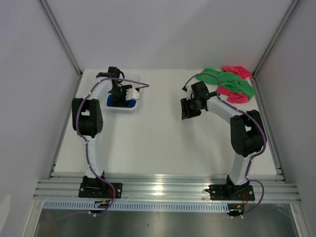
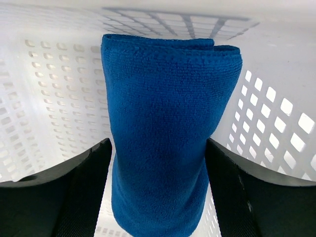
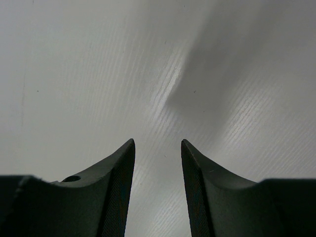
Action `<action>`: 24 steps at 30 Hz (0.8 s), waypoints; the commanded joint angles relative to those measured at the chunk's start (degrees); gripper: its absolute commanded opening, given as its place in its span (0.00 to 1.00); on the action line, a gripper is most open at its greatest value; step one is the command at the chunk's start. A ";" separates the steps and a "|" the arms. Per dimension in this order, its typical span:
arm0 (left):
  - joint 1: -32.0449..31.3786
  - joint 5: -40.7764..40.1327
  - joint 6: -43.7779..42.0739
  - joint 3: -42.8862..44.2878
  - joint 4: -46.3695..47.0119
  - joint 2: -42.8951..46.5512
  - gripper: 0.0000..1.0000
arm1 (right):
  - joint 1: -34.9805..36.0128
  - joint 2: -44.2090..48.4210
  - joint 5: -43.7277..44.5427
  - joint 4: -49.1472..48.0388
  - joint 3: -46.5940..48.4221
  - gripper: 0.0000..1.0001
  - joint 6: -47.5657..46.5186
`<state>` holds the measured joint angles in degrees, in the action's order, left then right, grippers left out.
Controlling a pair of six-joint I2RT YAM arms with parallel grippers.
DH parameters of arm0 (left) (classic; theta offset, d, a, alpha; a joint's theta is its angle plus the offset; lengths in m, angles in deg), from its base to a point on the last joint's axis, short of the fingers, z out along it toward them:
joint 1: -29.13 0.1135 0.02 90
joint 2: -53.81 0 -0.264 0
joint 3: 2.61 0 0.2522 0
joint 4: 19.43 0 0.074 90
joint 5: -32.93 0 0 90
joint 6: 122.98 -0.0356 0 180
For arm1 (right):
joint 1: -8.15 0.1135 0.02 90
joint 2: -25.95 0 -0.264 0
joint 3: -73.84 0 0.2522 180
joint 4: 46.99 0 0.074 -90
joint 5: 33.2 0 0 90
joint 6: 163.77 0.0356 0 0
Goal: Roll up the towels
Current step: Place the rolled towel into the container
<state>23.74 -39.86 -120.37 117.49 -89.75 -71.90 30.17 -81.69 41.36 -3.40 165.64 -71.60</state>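
The royal blue towel (image 2: 163, 128) is rolled into a thick roll and sits inside the white basket (image 2: 276, 108). My left gripper (image 2: 158, 145) reaches down into the basket (image 1: 138, 79), and its fingers (image 2: 94, 173) are opening around the blue roll (image 1: 118, 102). The green towel (image 1: 232, 81) and the pink towel (image 1: 238, 97) lie crumpled together at the far right corner. My right gripper (image 1: 187, 109) hovers above the bare table left of that pile. It is open and empty in the right wrist view (image 3: 157, 143).
The white basket stands at the far left of the table. White enclosure walls stand close on the left, right and back. The arm bases sit on an aluminium rail (image 1: 163, 187) at the near edge.
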 commanded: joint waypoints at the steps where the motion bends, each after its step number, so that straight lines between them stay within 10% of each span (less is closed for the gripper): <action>1: -0.15 2.91 -1.64 1.93 -1.72 3.98 0.79 | 0.22 -0.56 -0.29 0.76 2.47 0.46 -0.86; 24: 0.11 6.87 -1.82 5.89 -6.55 8.02 0.80 | 0.22 -2.32 -1.35 0.32 3.52 0.46 -1.38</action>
<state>23.74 -36.80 -121.53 120.53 -94.40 -67.71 30.17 -83.46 40.83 -3.05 166.91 -72.32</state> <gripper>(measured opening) 0.794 0.457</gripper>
